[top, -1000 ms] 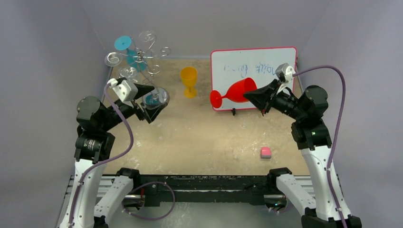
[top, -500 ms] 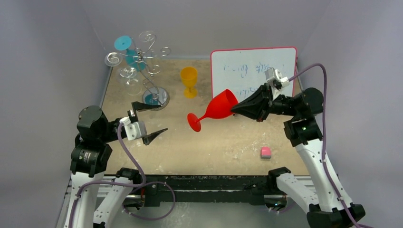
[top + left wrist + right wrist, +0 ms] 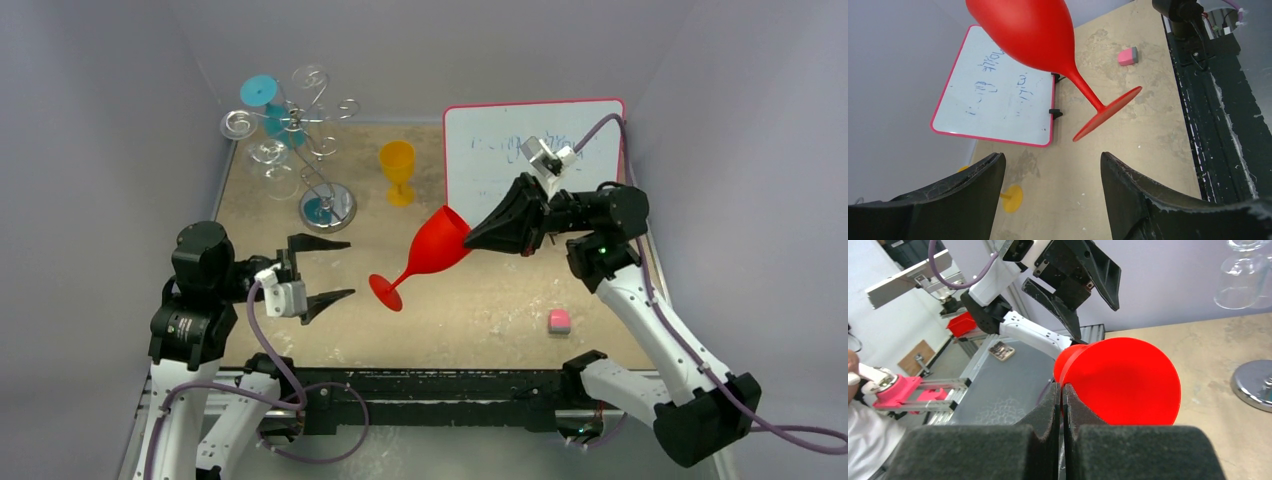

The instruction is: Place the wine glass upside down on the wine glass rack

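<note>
The right fingers [image 3: 500, 222] were clamped on the rim of the red wine glass [image 3: 432, 248], holding it in the air over the middle of the desk [image 3: 480, 300]. The glass was tilted, with its bowl up toward the right arm and its stem and round foot slanting down toward the left arm. From the right wrist camera the two pads appeared pressed together on the edge of the bowl.

The left fingers [image 3: 325, 243] were spread wide and gripped nothing. They pointed at the foot of the glass, which was near them but not touching. In the left wrist view the foot hung ahead of the gap between the two fingers.

The rack [image 3: 297, 122] stood at the far left corner of the desk, well apart from the red glass. A teal glass [image 3: 260, 91] hung on it upside down, and clear glasses [image 3: 272, 156] hung from its lower arms. A yellow glass [image 3: 397, 170] stood upright on the desk between the rack and a whiteboard [image 3: 520, 150] with a red rim. A small pink eraser [image 3: 559, 320] lay near the right arm.
</note>
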